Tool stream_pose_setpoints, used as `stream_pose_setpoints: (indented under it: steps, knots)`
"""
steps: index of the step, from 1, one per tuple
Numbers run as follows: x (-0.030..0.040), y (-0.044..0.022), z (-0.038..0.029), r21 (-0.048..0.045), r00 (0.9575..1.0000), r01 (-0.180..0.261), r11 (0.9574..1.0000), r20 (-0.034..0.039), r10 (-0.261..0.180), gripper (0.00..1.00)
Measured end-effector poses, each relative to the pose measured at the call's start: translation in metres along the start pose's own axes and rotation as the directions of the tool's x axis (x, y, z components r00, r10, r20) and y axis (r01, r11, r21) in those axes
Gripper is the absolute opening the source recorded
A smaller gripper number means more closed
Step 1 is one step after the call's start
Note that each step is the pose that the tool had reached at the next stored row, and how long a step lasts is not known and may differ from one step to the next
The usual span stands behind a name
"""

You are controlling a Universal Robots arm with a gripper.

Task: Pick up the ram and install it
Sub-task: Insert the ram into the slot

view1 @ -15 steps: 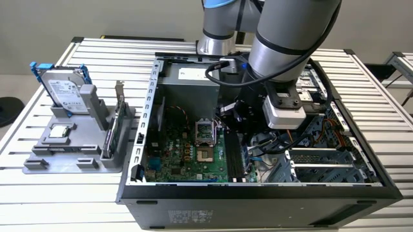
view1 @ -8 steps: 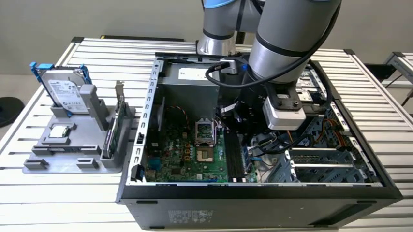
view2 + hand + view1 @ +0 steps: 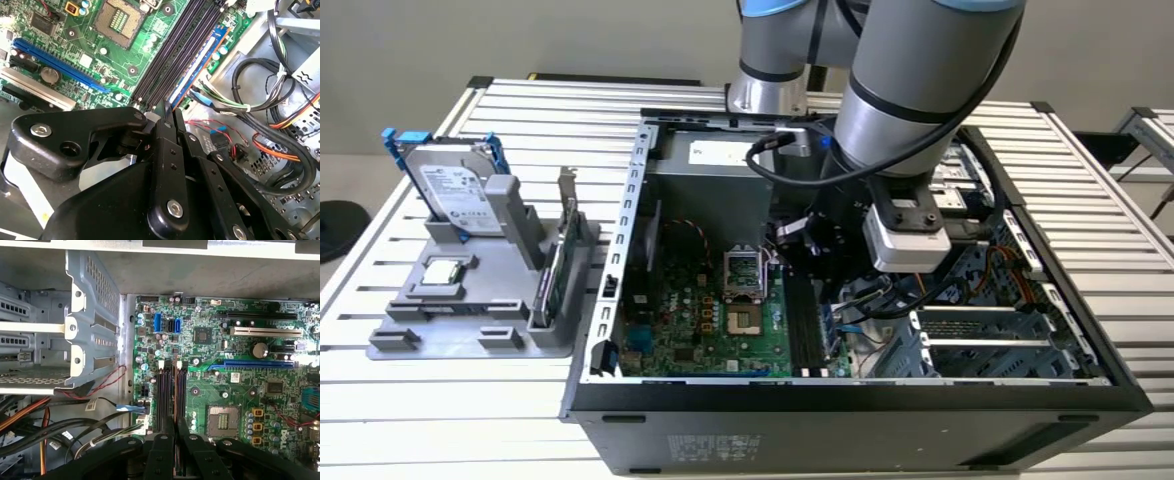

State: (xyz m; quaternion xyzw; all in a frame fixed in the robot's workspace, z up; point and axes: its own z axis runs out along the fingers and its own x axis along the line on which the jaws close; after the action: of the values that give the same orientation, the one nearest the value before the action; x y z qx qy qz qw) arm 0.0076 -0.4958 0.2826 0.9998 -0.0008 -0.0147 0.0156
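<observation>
In the second wrist view the pincer (image 3: 169, 111) fills the foreground, its two black fingers (image 3: 179, 120) drawn almost together with a long blue stick pinched between their tips; this is the ram (image 3: 165, 106), held on edge. Whether the stick touches a slot cannot be told. Just past the tips run the motherboard's long black slots (image 3: 185, 47), side by side, with the ram alongside them. Beyond them sits the open square processor socket (image 3: 119, 20) on the green motherboard (image 3: 107, 65), and a blue expansion slot (image 3: 60, 65) lies off to one side. Bundles of black, orange and red cables (image 3: 280, 125) lie beside the board.

In the first wrist view the pincer (image 3: 176, 426) stands directly over the slots (image 3: 170, 392), fingertips close together at their near end.

In the exterior view the arm (image 3: 907, 110) reaches down into the open computer case (image 3: 854, 400), which lies on the slatted desk (image 3: 440, 440). Towards the exterior view's left, on the desk, a grey holder tray (image 3: 454, 320) carries an upright hard drive (image 3: 454, 190) and a small square silver chip (image 3: 443, 271).
</observation>
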Motion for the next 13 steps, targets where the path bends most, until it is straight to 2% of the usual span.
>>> stream_pose_setpoints:
  steps: [4,13]
  knots:
    - [0.0004,-0.0007,0.0014,0.0009,1.0,-0.003,1.0,0.0,0.003,0.0]
    - [0.0016,-0.0029,0.0053,0.008,0.9993,-0.039,0.9992,0.0014,0.039,0.0]
